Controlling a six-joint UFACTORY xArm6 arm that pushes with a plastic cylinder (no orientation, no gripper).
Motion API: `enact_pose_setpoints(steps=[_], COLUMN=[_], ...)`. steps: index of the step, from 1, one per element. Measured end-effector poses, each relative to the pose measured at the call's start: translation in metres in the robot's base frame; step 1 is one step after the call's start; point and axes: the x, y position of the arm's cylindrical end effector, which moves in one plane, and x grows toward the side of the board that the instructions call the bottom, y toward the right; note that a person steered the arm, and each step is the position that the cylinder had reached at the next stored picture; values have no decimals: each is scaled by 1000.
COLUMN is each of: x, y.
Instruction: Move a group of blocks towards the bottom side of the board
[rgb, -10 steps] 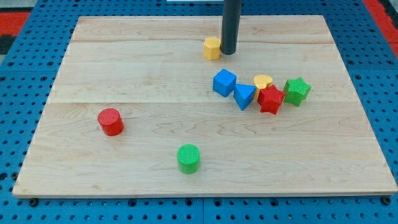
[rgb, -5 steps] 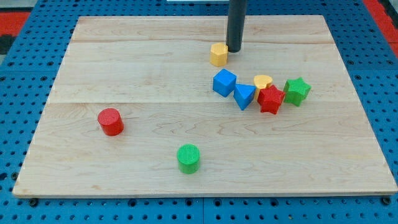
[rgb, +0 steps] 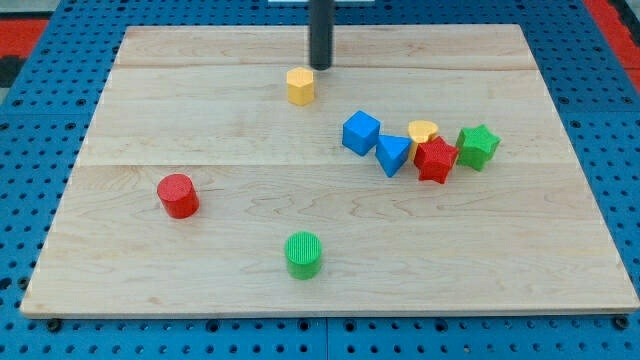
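My tip (rgb: 320, 67) stands near the view's top of the wooden board (rgb: 200, 120), just above and to the right of the yellow hexagonal block (rgb: 299, 86). A narrow gap seems to separate the two, though I cannot tell for certain whether they touch. The rod carries no jaws, so there is no open or closed state to record; it holds nothing.

The main group lies right of centre. The blue cube (rgb: 361, 132) sits at its left, with the blue triangular block (rgb: 392, 154) just below and to the right, apparently touching it. The yellow heart-shaped block (rgb: 423, 131) sits behind the red star block (rgb: 435, 160), which presses against it. The green star block (rgb: 478, 146) is just to the right of the red star.

Well apart from the group, the red cylinder (rgb: 178, 195) stands at the view's left, and the green cylinder (rgb: 303, 254) stands near the bottom, left of centre.
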Motion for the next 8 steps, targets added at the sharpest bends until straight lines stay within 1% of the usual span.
enact_pose_setpoints(steps=[2,3,4,5,6,7,8], x=[60,40,-5,-2,26,32,36], y=[12,-10,-70,-112,-97,-15,-41])
